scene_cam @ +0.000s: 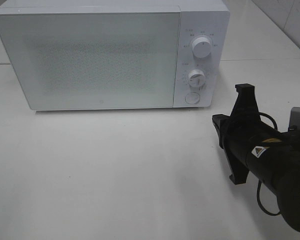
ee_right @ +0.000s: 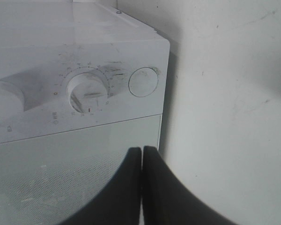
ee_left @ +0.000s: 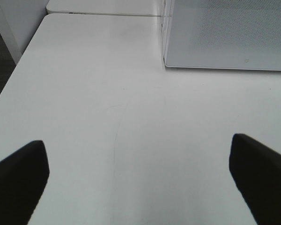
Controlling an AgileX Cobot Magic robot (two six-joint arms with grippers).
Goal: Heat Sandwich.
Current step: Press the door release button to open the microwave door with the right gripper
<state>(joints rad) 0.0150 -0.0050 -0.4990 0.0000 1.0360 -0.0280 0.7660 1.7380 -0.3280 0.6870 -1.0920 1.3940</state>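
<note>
The sandwich is out of view in every frame. The white microwave (scene_cam: 100, 57) stands at the back of the table with its door closed. My right gripper (scene_cam: 218, 120) is shut with nothing between its fingers. It hovers a little in front of the microwave's control panel, and in the right wrist view its tips (ee_right: 142, 151) point at the door's edge below the lower knob (ee_right: 88, 90) and the round button (ee_right: 143, 82). My left gripper (ee_left: 140, 159) is open over bare table, with the microwave's lower left corner (ee_left: 225, 37) ahead of it.
Two knobs (scene_cam: 202, 48) (scene_cam: 196, 77) and a round button (scene_cam: 192, 98) sit on the microwave's right panel. The white table (scene_cam: 115, 170) stretches in front. A seam to a second table runs behind (ee_left: 103, 13). The table's left edge drops off (ee_left: 9, 79).
</note>
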